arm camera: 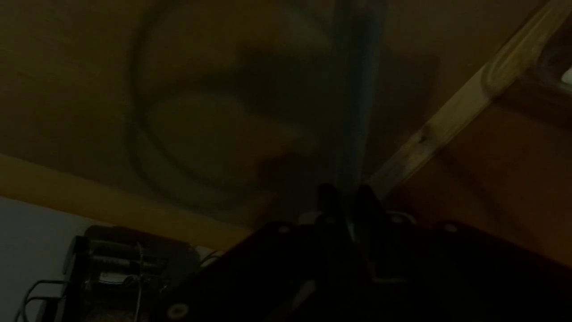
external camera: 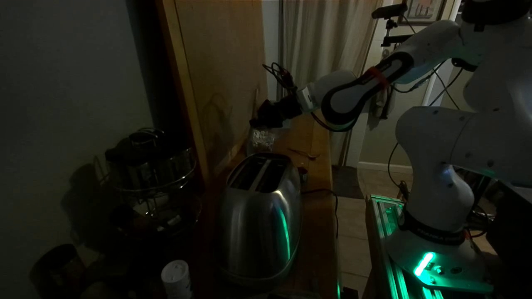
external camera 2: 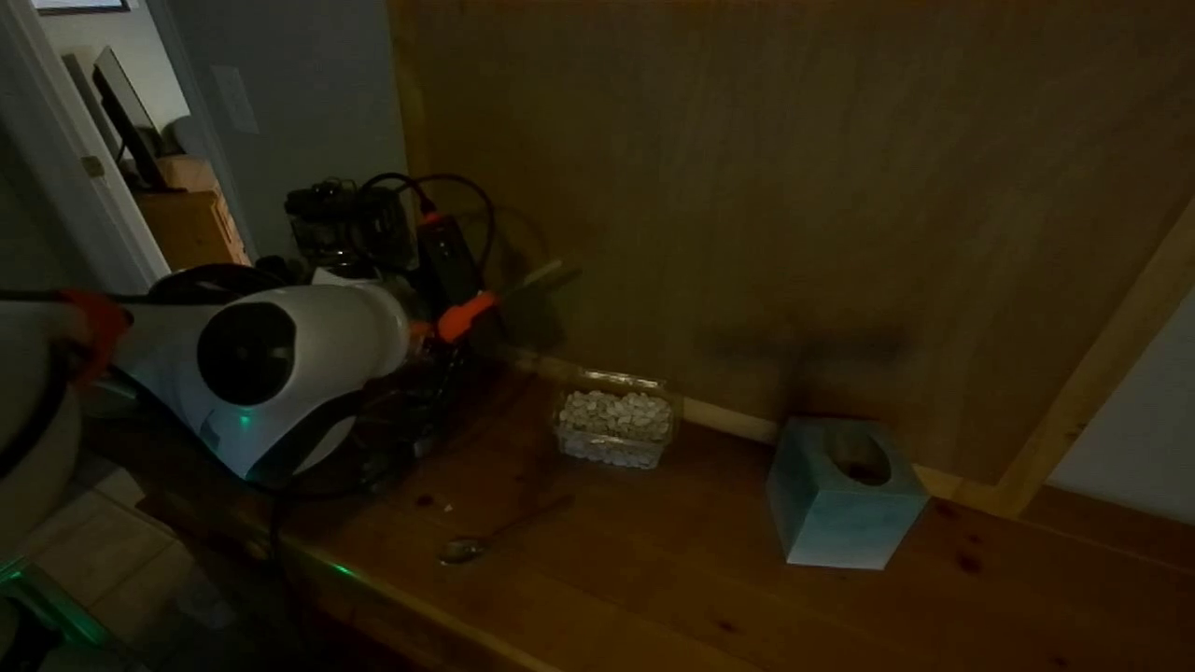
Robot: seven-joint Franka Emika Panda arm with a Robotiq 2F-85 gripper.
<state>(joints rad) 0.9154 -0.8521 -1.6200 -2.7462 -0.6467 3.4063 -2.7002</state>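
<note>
In the dark wrist view my gripper [arm camera: 346, 190] has its fingertips close together around a long, thin, greyish strip [arm camera: 357, 89] that runs up and out of the picture. A pale stick [external camera 2: 532, 280] juts from the gripper's area toward the wooden panel, and the stick [external camera: 256, 99] also rises above the black gripper [external camera: 259, 122] in an exterior view. What its far end is like cannot be told. Near the gripper on the wooden counter stands a clear container [external camera 2: 616, 420] filled with white pieces. A metal spoon [external camera 2: 464, 549] lies in front of that container.
A pale blue tissue box [external camera 2: 845, 504] stands farther along the counter. The upright wooden panel [external camera 2: 747, 187] backs it. A steel toaster [external camera: 262, 220], a dark tiered rack [external camera: 153, 166] and a white-lidded canister [external camera: 175, 274] are at the counter's other end.
</note>
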